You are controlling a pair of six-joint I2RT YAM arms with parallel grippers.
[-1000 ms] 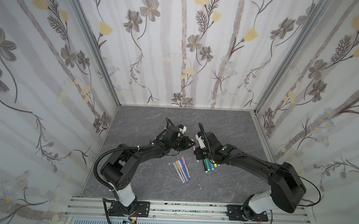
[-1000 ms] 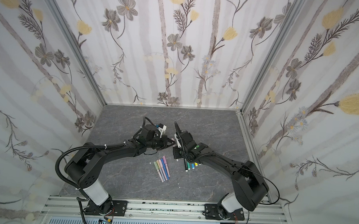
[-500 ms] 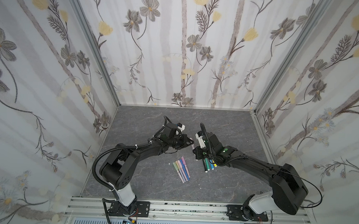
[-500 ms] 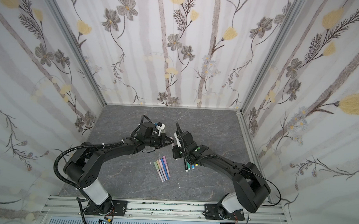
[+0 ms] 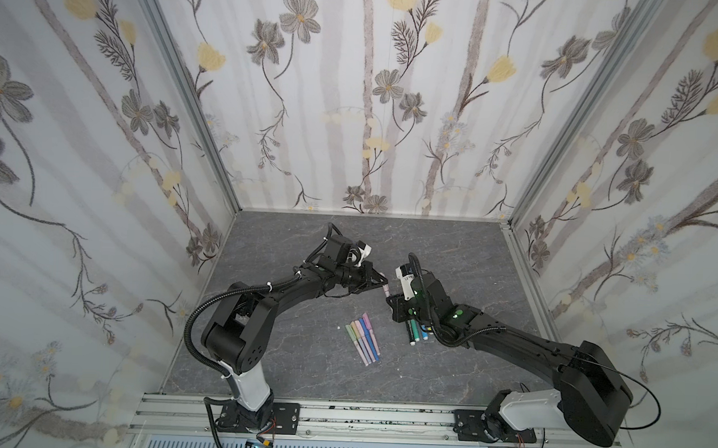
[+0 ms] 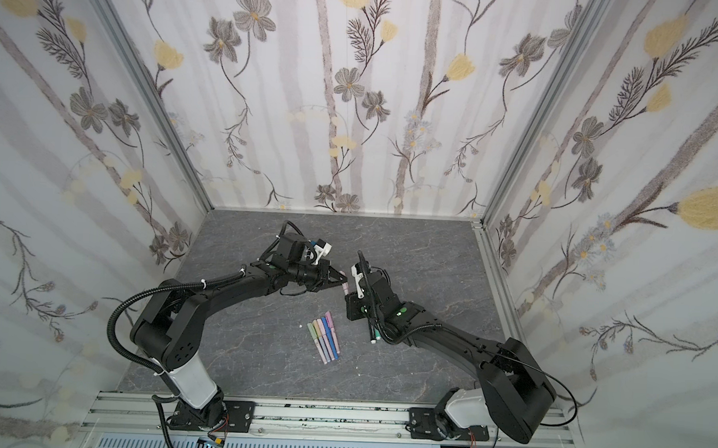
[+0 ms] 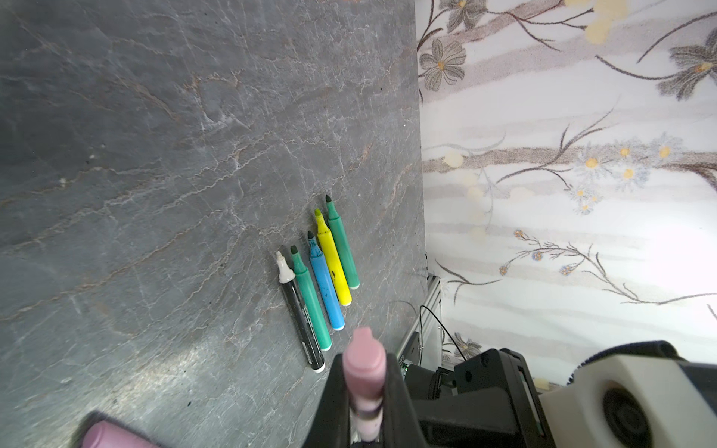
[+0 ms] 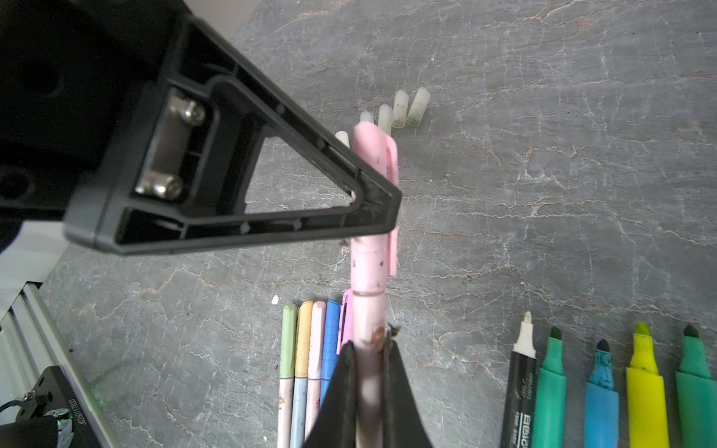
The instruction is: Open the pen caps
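- Right now the left gripper [image 7: 364,368] is pressed together on a stubby pastel pink plastic pen cap [image 7: 364,355]; the cap tip pokes out past its black fingers [image 7: 335,391].
- Right gripper [image 8: 368,349] pinches the slim pale pink pen barrel [image 8: 368,310] of the same pen, jaws tight on both sides of it.
- Cap and barrel sit in one straight line, cap still on, no gap at the seam in the right wrist view.
- Held pen [image 5: 386,292] hangs above the grey stone-look tabletop [image 5: 306,239] around mid-table, between the two gripper tips, which almost meet; seen in both top views.
- Row of five slim pastel pens [image 5: 362,337], caps on (green, peach, pink, blue, purple), lies flat on the tabletop just nearer than the held pen, touching side by side.
- Row of five thick uncapped markers [image 7: 322,279] (black with white tip, teal, blue, yellow, green) lies right of the slim row, partly under the right arm [image 5: 510,344] in the top views.
- Cluster of five translucent whitish caps [image 8: 399,110] lies loose on the tabletop past the cap end of the held pen; hidden in the top views.
- Blurred pink thing [image 7: 104,434] at the edge of the left wrist view: cannot tell what it is.
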